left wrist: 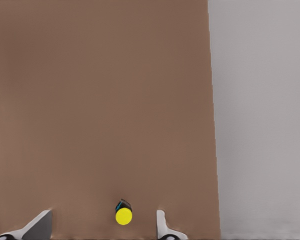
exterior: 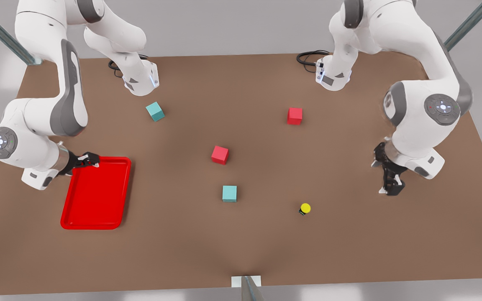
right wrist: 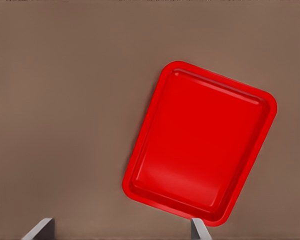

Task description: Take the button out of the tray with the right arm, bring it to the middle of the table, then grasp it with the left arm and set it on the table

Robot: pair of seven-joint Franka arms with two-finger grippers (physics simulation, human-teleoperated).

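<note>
The button [exterior: 305,208], a tiny dark body with a yellow cap, rests on the brown table [exterior: 266,251], out of the tray. In the left wrist view the button [left wrist: 123,215] lies on the table below my left gripper [left wrist: 102,226], whose fingers are spread wide. That left gripper [exterior: 390,187] hangs open to the front view's right of the button, not touching it. The red tray [exterior: 95,194] sits at the front view's left with nothing in it. My right gripper [exterior: 87,159] hovers open over the tray's far corner. From the right wrist, the tray [right wrist: 200,142] appears below the right gripper [right wrist: 121,229].
Two red cubes [exterior: 220,154] [exterior: 295,116] and two teal cubes [exterior: 155,111] [exterior: 229,193] are scattered over the middle of the table. The table's edge [left wrist: 212,150] runs well away from the button. Both arm bases stand at the far side.
</note>
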